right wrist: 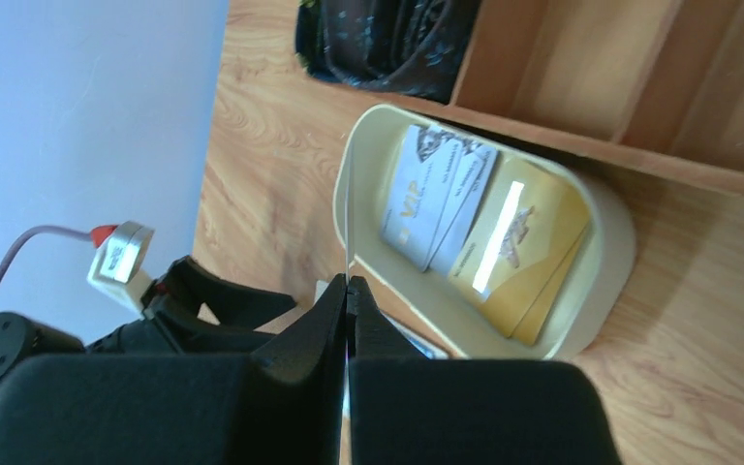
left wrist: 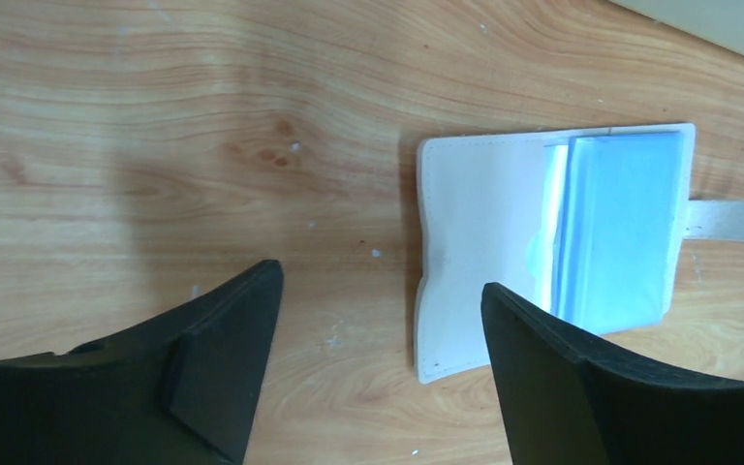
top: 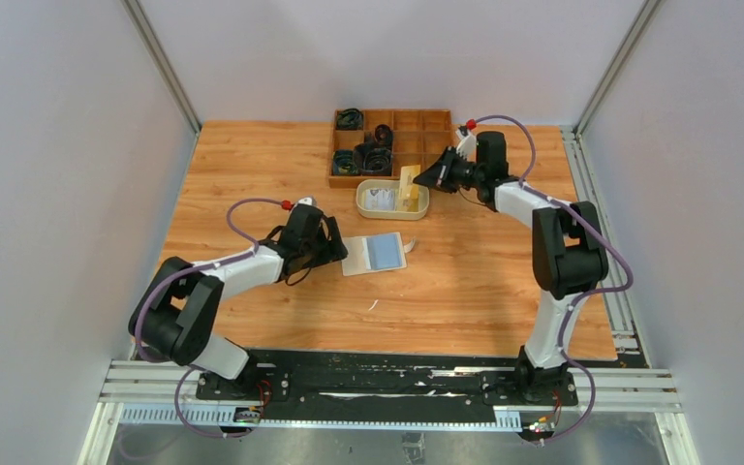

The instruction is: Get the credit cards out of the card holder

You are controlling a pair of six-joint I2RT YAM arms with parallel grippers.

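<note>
Left wrist: flat rectangular card holder (left wrist: 470, 242)

Cell was a wood-grain table top (top: 465, 291), orange-brown, with a few pale specks on it. Plain light grey panels closed three sides: back wall (top: 387, 48), left wall (top: 48, 145), right wall (top: 707, 145). Aluminium profile posts (top: 160, 63) ran up both back corners. Aluminium rails (top: 620, 392) ran along the near edge, with a black base plate (top: 378, 373) across them. A divided wooden tray (top: 436, 120) sat at the far edge, mid-table. Light was even and diffuse, shadows soft.
</note>
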